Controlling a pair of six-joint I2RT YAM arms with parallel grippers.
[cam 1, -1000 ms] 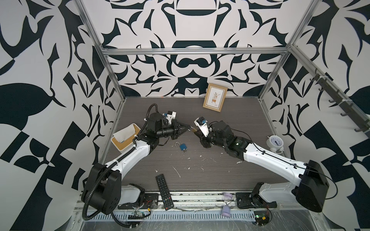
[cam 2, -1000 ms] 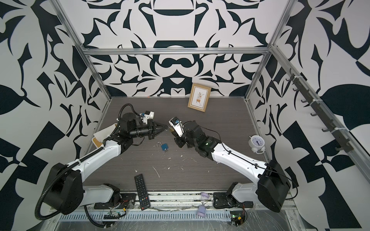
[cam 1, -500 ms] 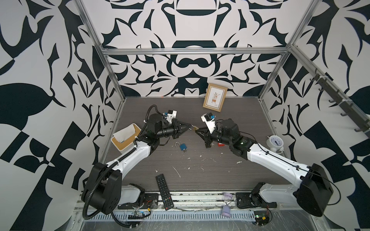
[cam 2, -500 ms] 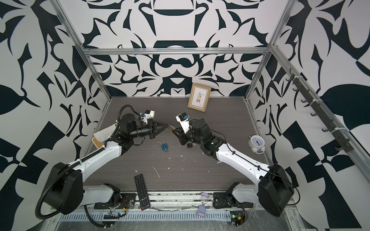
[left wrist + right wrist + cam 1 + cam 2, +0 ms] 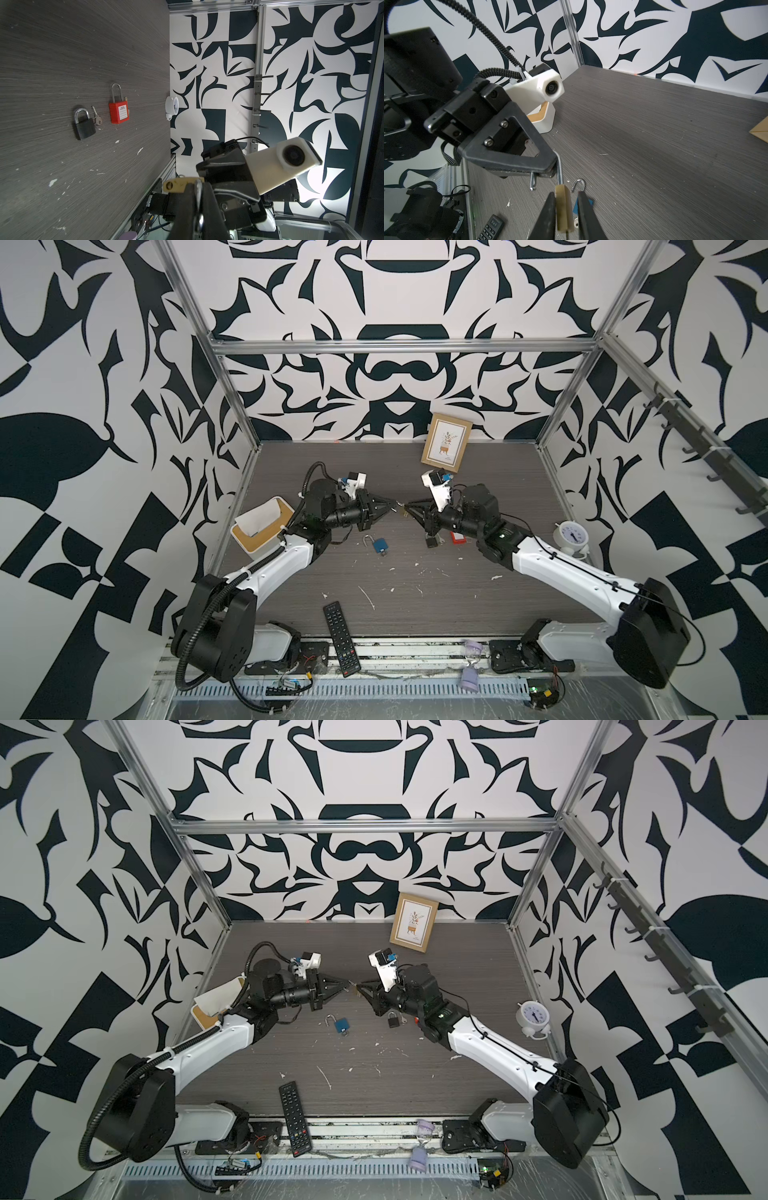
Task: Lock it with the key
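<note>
1. Grey wood-grain table [image 5: 291, 464] was only the backdrop. Both arms met nose to nose above its centre, clear of the surface, probably so that nothing dragged on the wood.
2. Left gripper [image 5: 390, 504] reached in from 9 o'clock and was clamped tight on the steel shackle [image 5: 559, 168]. I judged it to be the fixed anchor against which the lock's body could be pushed.
3. Right gripper [image 5: 409, 506] reached in from 3 o'clock and straddled the lock's body with its jaws narrowly apart. One finger [image 5: 548, 214] lay against the brass and its partner stood off by a sliver, so it guided rather than gripped.
4. White box [image 5: 262, 526] at 9 o'clock, picture frame [image 5: 446, 448] at 1, remote [image 5: 341, 639] at 6 and alarm clock [image 5: 572, 535] at 3 sat round the rim, out of the working space.
5. Brass padlock [image 5: 564, 207], the thing to be locked, hung in the air between the two grippers. One end of its shackle stood free of the body, so I took it as not yet shut.
6. Blue padlock [image 5: 380, 544] lay open on the table just toward 7 o'clock of the meeting point. The black padlock [image 5: 84, 127] and red padlock [image 5: 118, 113] lay toward 4 o'clock, untouched.
7. Small key [image 5: 96, 117] rested just beside the black padlock. I could not tell whether a key sat in the brass one.
</note>
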